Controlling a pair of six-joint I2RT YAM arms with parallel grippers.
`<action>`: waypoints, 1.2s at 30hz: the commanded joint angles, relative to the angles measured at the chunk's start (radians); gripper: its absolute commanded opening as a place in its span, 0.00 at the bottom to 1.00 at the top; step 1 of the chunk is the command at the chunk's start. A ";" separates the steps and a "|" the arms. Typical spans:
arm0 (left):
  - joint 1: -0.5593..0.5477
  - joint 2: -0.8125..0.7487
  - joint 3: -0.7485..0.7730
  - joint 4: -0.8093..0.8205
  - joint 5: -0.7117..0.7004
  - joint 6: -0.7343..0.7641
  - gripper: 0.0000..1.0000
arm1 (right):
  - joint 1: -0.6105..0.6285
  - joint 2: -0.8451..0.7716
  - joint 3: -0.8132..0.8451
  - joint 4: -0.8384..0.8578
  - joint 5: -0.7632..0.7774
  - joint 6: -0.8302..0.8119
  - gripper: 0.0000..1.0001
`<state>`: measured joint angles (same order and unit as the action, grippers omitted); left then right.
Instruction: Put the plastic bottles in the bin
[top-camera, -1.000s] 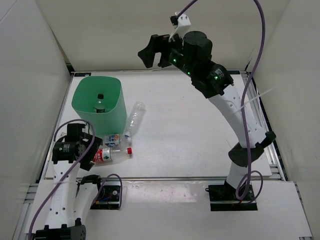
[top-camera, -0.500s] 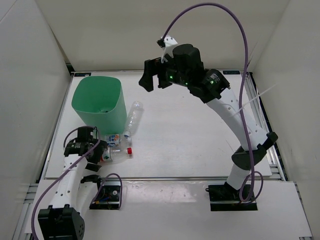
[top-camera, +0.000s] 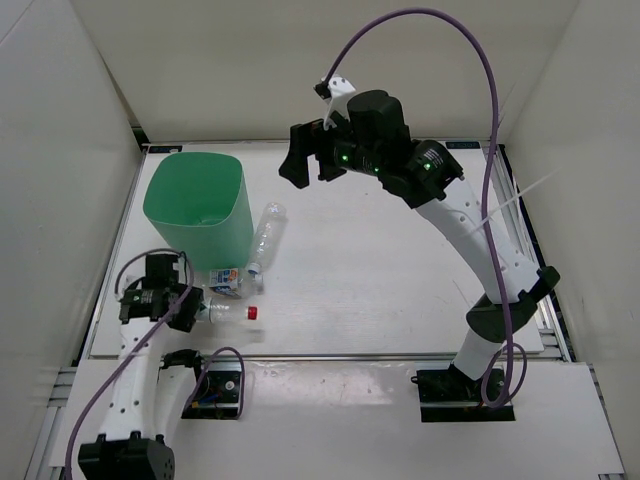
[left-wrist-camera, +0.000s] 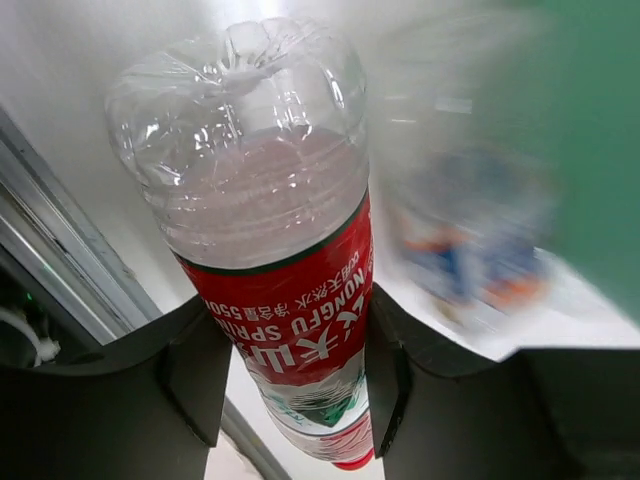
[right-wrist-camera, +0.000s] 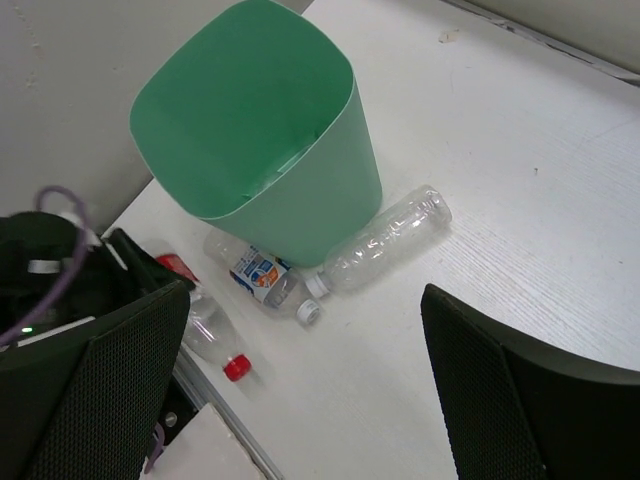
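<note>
Step in hand: pickup of red-labelled bottle (left-wrist-camera: 262, 200), lying near-left on bench, just beside bin (right-wrist-camera: 330, 195). Left hand (top-camera: 188, 306) clamped on its label, finger each side. Right hand (top-camera: 308, 160) spread wide, empty, high over far bench. Next, likely: lift above rim, release inside.

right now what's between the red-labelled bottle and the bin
The blue-and-white-labelled bottle lies between the red-labelled bottle and the bin, clearest in the top external view.

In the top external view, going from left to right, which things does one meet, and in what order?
left tool → red-labelled bottle → unlabelled bottle → right tool. The bin and the blue-and-white bottle overlap these, so they are left out.
</note>
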<state>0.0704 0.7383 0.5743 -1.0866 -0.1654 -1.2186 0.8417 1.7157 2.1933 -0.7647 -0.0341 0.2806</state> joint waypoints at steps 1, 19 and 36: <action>0.008 -0.076 0.203 -0.145 -0.075 0.007 0.50 | -0.001 -0.044 -0.006 -0.002 0.005 -0.008 1.00; 0.017 0.065 0.938 0.206 -0.414 0.629 0.50 | -0.029 -0.045 -0.084 -0.021 0.002 0.045 1.00; -0.236 0.427 0.999 0.356 -0.664 0.767 1.00 | -0.280 0.174 -0.207 0.073 -0.531 0.370 1.00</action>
<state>-0.1230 1.2011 1.5055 -0.7731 -0.7475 -0.5259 0.5804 1.7943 1.9942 -0.7486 -0.3340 0.5613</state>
